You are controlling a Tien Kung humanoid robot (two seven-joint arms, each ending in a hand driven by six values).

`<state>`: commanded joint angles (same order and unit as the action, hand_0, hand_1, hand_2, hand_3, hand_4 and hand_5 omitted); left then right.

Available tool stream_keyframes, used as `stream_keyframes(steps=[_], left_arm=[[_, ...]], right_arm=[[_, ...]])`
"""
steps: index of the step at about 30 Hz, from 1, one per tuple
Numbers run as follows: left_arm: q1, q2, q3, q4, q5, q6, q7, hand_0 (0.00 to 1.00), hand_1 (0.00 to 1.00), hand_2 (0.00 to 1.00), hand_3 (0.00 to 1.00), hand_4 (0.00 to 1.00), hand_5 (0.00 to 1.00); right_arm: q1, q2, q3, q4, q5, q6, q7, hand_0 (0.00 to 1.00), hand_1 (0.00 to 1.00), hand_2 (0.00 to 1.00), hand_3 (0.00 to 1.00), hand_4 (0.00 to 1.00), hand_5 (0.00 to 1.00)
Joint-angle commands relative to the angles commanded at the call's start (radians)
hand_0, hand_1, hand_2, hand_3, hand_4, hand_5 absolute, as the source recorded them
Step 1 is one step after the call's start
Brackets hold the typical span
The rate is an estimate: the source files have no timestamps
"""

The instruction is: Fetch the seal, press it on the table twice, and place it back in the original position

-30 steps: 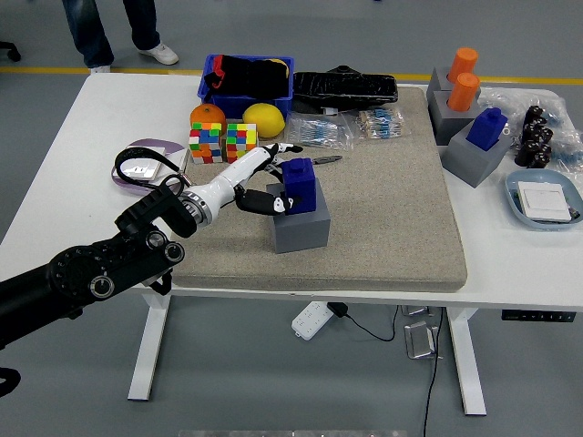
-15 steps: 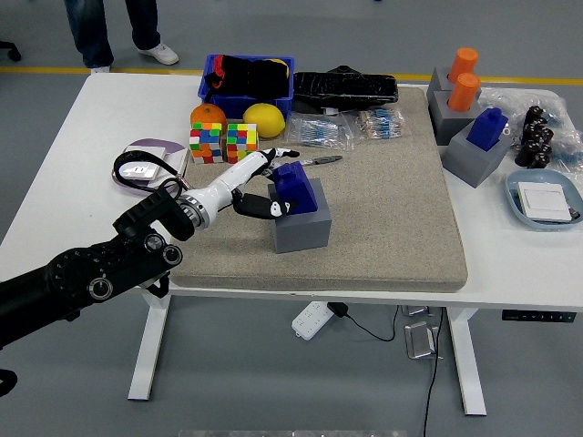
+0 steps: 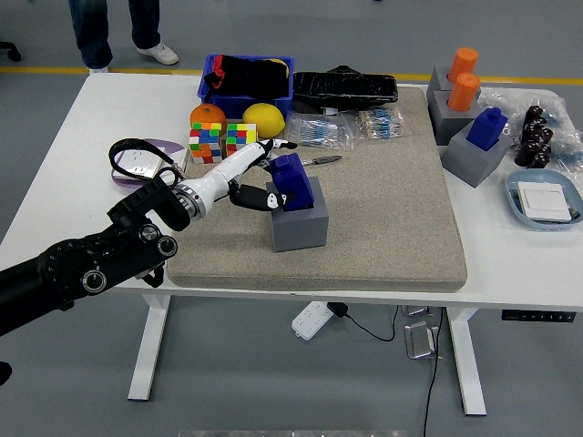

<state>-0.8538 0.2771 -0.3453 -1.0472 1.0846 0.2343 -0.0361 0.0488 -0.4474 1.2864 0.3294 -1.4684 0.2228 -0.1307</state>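
Note:
A blue seal point(image 3: 291, 178) sits tilted, partly lifted out of its grey holder block point(image 3: 300, 221) near the middle of the grey mat point(image 3: 383, 209). My left hand point(image 3: 265, 177) is shut on the seal, with white fingers point(image 3: 260, 152) behind it and dark fingertips against its left side. The black left arm point(image 3: 100, 264) reaches in from the lower left. My right arm is not visible.
Two colour cubes point(image 3: 224, 141), an orange point(image 3: 208, 116) and a lemon point(image 3: 263, 119) lie just behind my hand, with a blue bin point(image 3: 246, 77) behind them. Grey blocks with orange and blue seals point(image 3: 474, 109) stand at the right. A person's legs point(image 3: 114, 27) show at the far left.
My left hand has pulled the blue seal up and to the left, so it now leans out of the grey block. The arm has shifted slightly left and back.

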Motion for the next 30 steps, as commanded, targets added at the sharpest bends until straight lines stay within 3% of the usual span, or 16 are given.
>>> stream_keyframes(steps=[9,30], left_arm=[[-0.008,0.009,0.007,-0.015,0.024,-0.021,0.026,0.834,0.482,0.395,0.908,0.596,0.002],[-0.026,-0.006,0.025,-0.021,0.108,-0.028,0.044,0.825,0.480,0.392,0.906,0.584,0.002]], right_arm=[[0.000,0.000,0.001,0.000,0.000,0.001,0.000,0.818,0.728,0.723,0.682,0.776,0.580],[0.000,0.000,0.004,0.000,-0.003,0.000,0.000,0.818,0.727,0.723,0.681,0.777,0.581]])
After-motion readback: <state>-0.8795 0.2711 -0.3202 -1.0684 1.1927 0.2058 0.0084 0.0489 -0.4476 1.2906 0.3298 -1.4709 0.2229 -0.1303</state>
